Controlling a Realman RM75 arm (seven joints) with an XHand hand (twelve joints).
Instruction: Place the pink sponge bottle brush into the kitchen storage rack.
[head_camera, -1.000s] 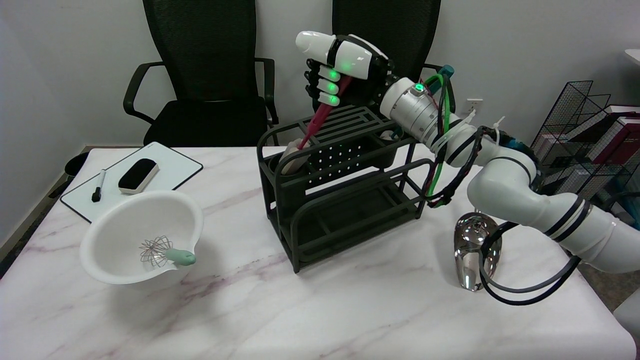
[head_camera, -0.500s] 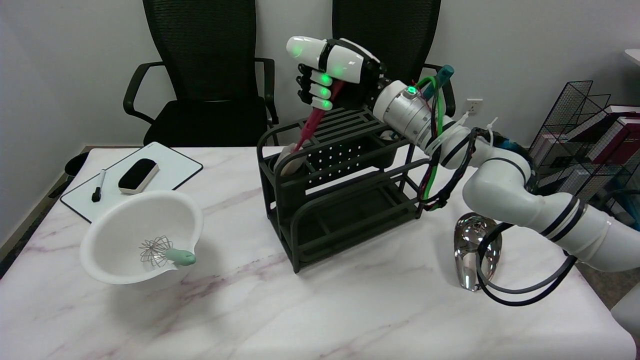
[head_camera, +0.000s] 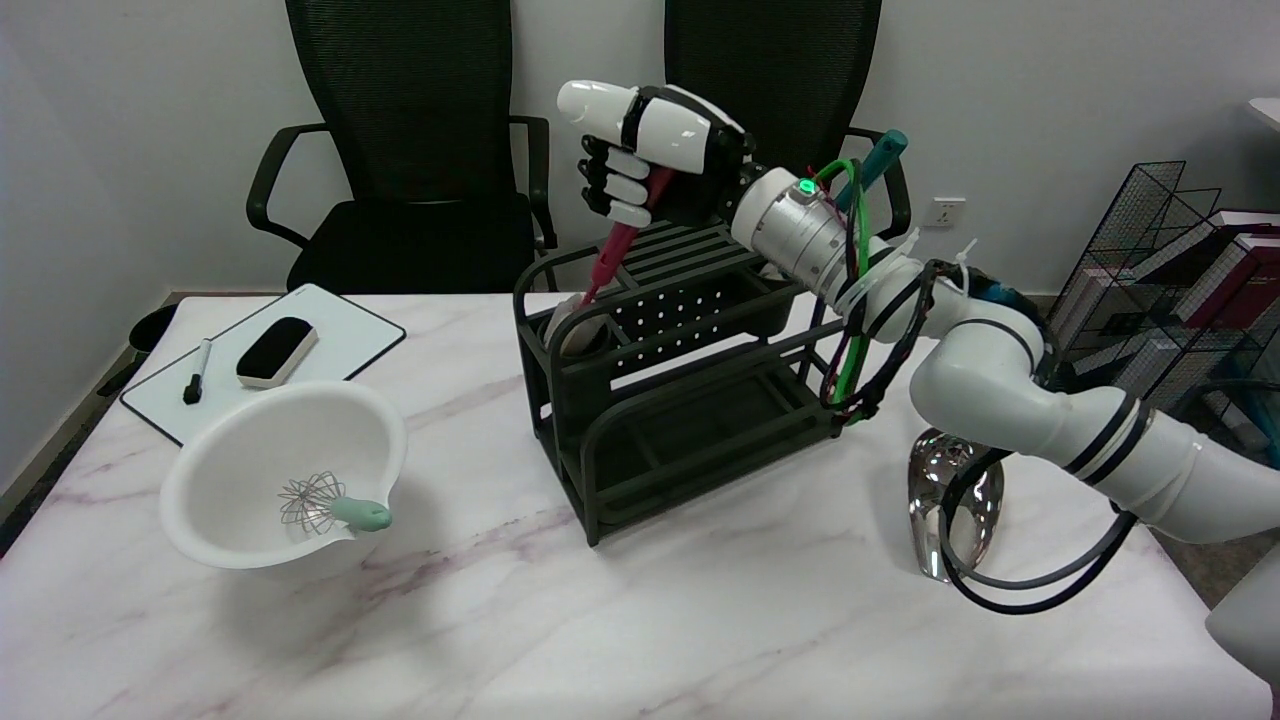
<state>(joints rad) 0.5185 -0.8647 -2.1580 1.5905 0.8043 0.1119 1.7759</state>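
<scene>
My right hand (head_camera: 645, 150) hovers above the left end of the black kitchen storage rack (head_camera: 680, 385) and grips the dark pink handle of the bottle brush (head_camera: 612, 258). The brush hangs tilted, handle up to the right. Its pale sponge head (head_camera: 572, 318) sits down inside the round holder at the rack's top left corner, partly hidden by the holder's rim.
A white bowl (head_camera: 285, 475) with a whisk (head_camera: 325, 503) sits at the left. Behind it lies a whiteboard (head_camera: 265, 355) with an eraser and a marker. A shiny chrome object (head_camera: 945, 500) stands right of the rack. Two black chairs stand behind the table.
My right hand has shifted left and a little downward with the brush handle. The handle now stands steeper, and the sponge head stays in the round holder.
</scene>
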